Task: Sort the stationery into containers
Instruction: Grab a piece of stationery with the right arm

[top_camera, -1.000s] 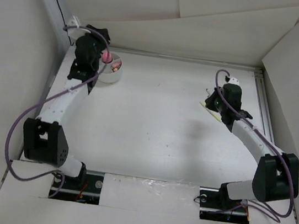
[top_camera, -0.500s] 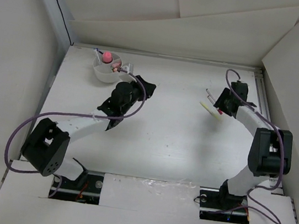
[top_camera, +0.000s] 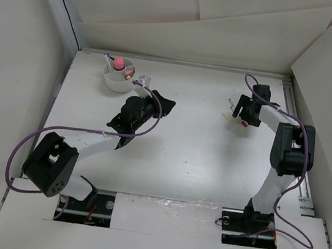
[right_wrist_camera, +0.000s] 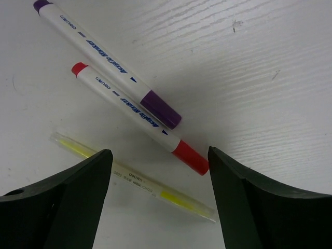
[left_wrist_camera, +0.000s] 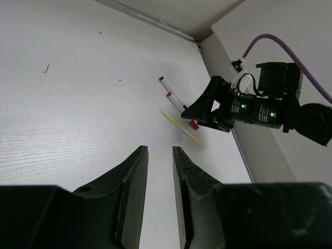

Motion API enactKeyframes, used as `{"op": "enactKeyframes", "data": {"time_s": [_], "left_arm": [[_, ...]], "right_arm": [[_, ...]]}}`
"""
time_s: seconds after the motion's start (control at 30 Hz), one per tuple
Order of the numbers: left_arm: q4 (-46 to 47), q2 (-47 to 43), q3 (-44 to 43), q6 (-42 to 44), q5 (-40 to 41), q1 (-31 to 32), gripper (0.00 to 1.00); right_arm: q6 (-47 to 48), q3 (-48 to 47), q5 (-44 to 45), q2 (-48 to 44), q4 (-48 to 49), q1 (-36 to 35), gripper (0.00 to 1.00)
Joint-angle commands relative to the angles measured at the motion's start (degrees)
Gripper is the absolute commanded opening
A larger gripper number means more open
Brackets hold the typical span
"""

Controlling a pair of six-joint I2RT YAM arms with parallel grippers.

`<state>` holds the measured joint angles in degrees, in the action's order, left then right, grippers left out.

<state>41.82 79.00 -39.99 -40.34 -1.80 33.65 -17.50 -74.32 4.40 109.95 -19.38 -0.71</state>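
Three pens lie together at the table's right side: a purple-capped marker (right_wrist_camera: 106, 62), a red-capped marker (right_wrist_camera: 140, 116) and a thin yellow highlighter (right_wrist_camera: 135, 181). From above they show as a small cluster of pens (top_camera: 234, 123). My right gripper (right_wrist_camera: 160, 153) hangs open just over them, one finger on each side of the red cap and the highlighter, holding nothing. The round white cup (top_camera: 118, 76) stands at the back left with a pink-capped tube (top_camera: 119, 63) in it. My left gripper (top_camera: 166, 105) is mid-table, pointing at the pens, its jaws a narrow gap apart and empty.
White walls close in the table on the left, back and right. A metal rail (top_camera: 294, 127) runs along the right edge, close behind my right arm. In the left wrist view my right gripper (left_wrist_camera: 207, 111) sits directly over the pens (left_wrist_camera: 179, 111).
My left arm has swung away from the cup toward the table's middle. My right gripper has gone from shut to open and settled low over the pens.
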Motion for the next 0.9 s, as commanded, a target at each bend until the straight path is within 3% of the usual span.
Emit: {"op": "enactKeyframes", "data": {"time_s": [0.0, 0.4, 0.57, 0.6, 0.87], "left_arm": [[4.32, 0.8, 0.26, 0.43, -2.59, -0.07, 0.23], [4.32, -0.33, 0.26, -0.09, -3.21, -0.07, 0.23], [3.79, -0.34, 0.26, -0.09, -2.68, -0.07, 0.23], [3.79, -0.34, 0.26, -0.09, -2.68, -0.6, 0.23], [4.41, -0.87, 0.79, -0.62, -3.21, -1.13, 0.23]], "right_arm": [[2.47, -3.19, -1.5, 0.52, -1.98, 0.27, 0.81], [3.6, -5.74, -1.5, 3.68, -3.12, -0.26, 0.81], [4.14, -6.53, -2.29, 4.22, -4.44, -2.01, 0.61], [4.14, -6.53, -2.29, 3.61, -4.44, -2.62, 0.53], [4.14, -6.01, -0.27, 3.08, -5.06, -5.27, 0.3]]}}
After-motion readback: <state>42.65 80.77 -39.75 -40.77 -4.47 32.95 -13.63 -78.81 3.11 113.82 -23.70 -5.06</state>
